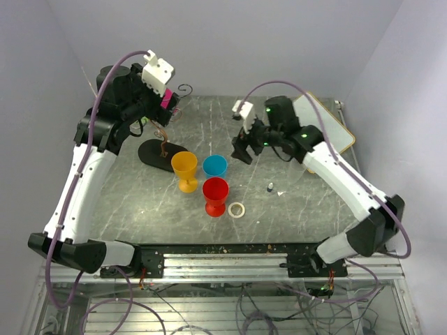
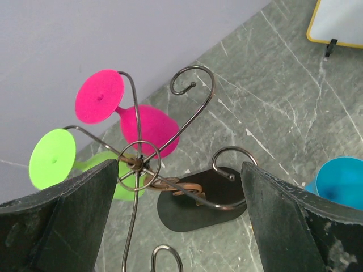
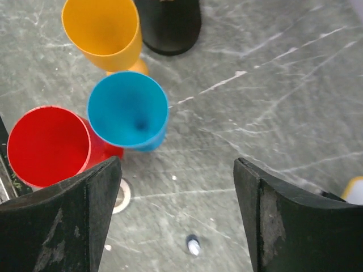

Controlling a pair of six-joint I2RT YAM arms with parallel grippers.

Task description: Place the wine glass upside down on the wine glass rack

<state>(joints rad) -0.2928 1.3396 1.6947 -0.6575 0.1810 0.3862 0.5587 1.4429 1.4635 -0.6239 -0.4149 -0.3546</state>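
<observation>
The wine glass rack [image 2: 136, 164] is a dark wire tree with curled arms on a black oval base [image 1: 157, 152]. A pink wine glass [image 2: 142, 122] and a green one [image 2: 57, 158] hang upside down from its arms. My left gripper [image 2: 178, 226] hovers open just above the rack's hub, gripping nothing. Three glasses stand upright mid-table: yellow [image 1: 184, 167], blue [image 1: 214, 166] and red [image 1: 215, 195]. My right gripper [image 3: 176, 215] is open above the table, just right of the blue glass [image 3: 127, 110], with nothing between its fingers.
A white ring [image 1: 237, 209] lies by the red glass. A small dark-and-white bit [image 1: 269, 186] sits to its right. A yellow-rimmed white board [image 1: 328, 125] lies at the back right under the right arm. Walls close the table at back and sides.
</observation>
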